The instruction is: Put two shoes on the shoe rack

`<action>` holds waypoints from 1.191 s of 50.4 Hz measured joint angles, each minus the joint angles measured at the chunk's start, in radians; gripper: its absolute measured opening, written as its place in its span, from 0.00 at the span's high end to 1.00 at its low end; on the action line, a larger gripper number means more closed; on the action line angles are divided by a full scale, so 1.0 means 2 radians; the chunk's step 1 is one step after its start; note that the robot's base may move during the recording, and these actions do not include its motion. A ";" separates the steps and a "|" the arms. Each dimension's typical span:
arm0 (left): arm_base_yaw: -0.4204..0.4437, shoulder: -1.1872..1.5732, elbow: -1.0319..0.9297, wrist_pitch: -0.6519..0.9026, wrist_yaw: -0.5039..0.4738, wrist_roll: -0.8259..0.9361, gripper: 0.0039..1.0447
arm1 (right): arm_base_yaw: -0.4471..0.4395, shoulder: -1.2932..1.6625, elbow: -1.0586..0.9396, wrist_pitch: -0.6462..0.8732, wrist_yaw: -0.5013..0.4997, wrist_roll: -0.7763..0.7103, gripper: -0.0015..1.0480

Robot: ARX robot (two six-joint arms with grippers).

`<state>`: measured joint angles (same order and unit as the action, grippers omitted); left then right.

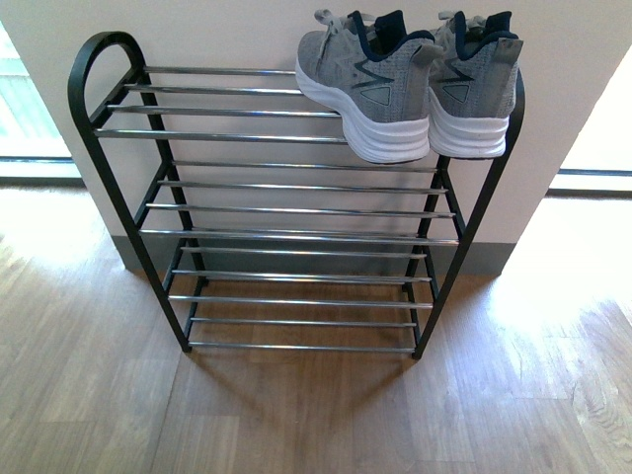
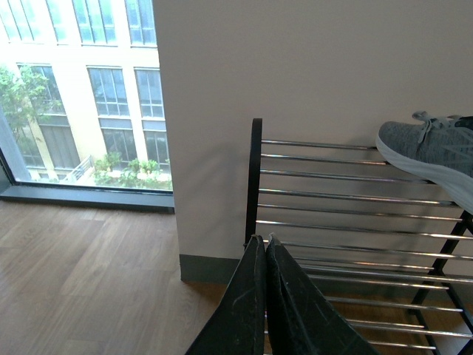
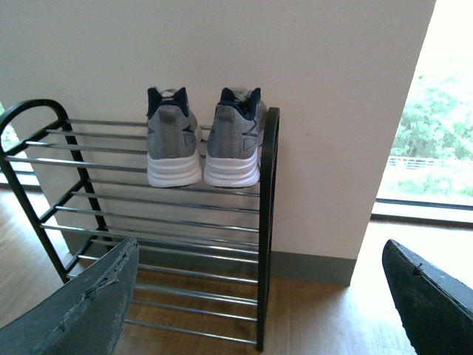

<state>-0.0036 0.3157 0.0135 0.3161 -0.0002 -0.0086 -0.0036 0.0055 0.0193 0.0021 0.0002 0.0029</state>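
Two grey knit shoes with thick white soles stand side by side at the right end of the shoe rack's (image 1: 247,112) top shelf: one shoe (image 1: 363,89) to the left, the other shoe (image 1: 474,87) against the right frame. The right wrist view shows both from behind, heels out, left shoe (image 3: 173,146) and right shoe (image 3: 234,140). My right gripper (image 3: 259,296) hangs open and empty in front of the rack's (image 3: 266,222) right post. My left gripper (image 2: 265,240) is shut with nothing in it, by the rack's (image 2: 255,185) left post; one shoe's toe (image 2: 429,148) shows there.
The rack stands against a white wall (image 1: 197,30) with a grey skirting, on a wood floor (image 1: 296,415). Its middle and bottom shelves carry nothing. Floor-to-ceiling windows (image 2: 74,96) flank the wall on both sides. Neither arm shows in the front view.
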 joint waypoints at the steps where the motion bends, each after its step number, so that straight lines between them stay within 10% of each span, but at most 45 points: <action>1: 0.000 -0.006 0.000 -0.006 0.000 0.000 0.99 | 0.000 0.000 0.000 0.000 0.000 0.000 0.09; 54: 0.001 -0.150 0.000 -0.158 0.000 0.000 0.99 | 0.000 0.000 0.000 0.000 0.000 0.000 0.09; 60: 0.001 -0.150 0.000 -0.158 0.000 0.000 0.80 | 0.000 0.000 0.000 0.000 0.000 0.000 0.09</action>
<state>-0.0025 0.0162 0.0135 -0.0002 -0.0002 -0.0082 -0.0036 0.0048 0.0193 0.0017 0.0002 0.0029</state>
